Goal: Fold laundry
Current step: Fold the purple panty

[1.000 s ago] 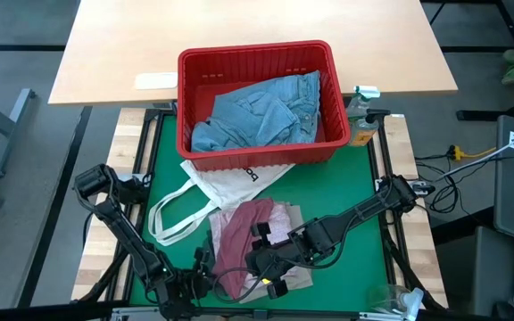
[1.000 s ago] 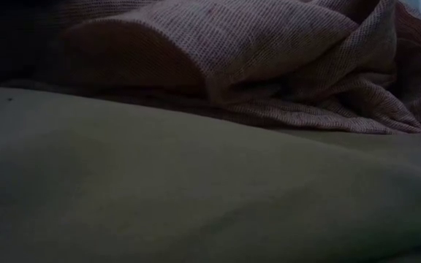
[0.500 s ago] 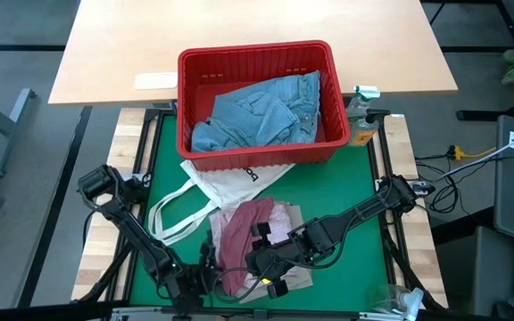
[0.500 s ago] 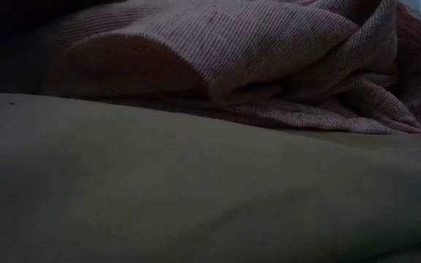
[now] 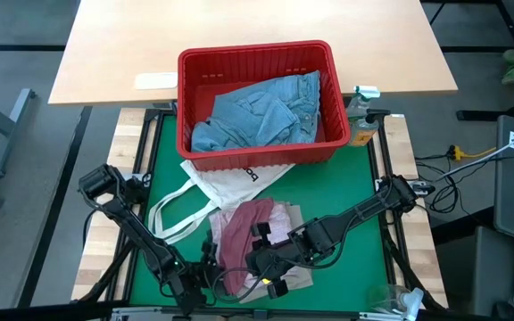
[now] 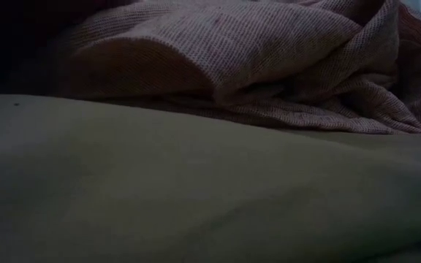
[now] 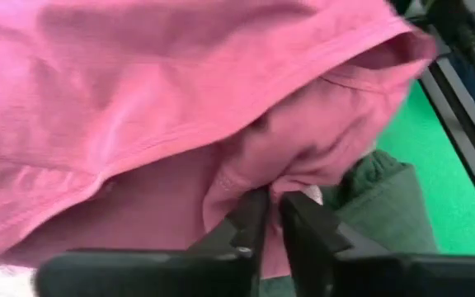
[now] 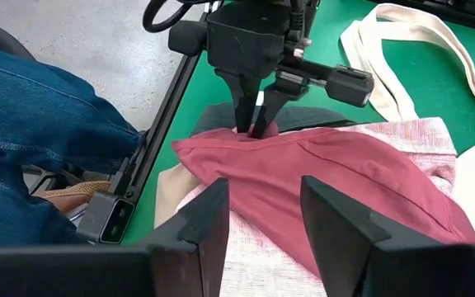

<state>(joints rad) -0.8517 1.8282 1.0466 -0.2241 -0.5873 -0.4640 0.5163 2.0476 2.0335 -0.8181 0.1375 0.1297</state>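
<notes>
the pink top (image 5: 244, 236) lies heaped on the near worktop (image 5: 346, 183), long axis near to far. its near-left hem is pinched by the left pincer (image 8: 256, 125). the right pincer (image 8: 264, 216) is held agape just right, over the cloth.

Bare green counter (image 5: 364, 178) lies open along the right edge and the near left corner. The red basket (image 5: 257, 62) blocks the far edge; the tote bag (image 5: 226, 183) and clothes pile (image 5: 248, 234) fill the middle.
</notes>
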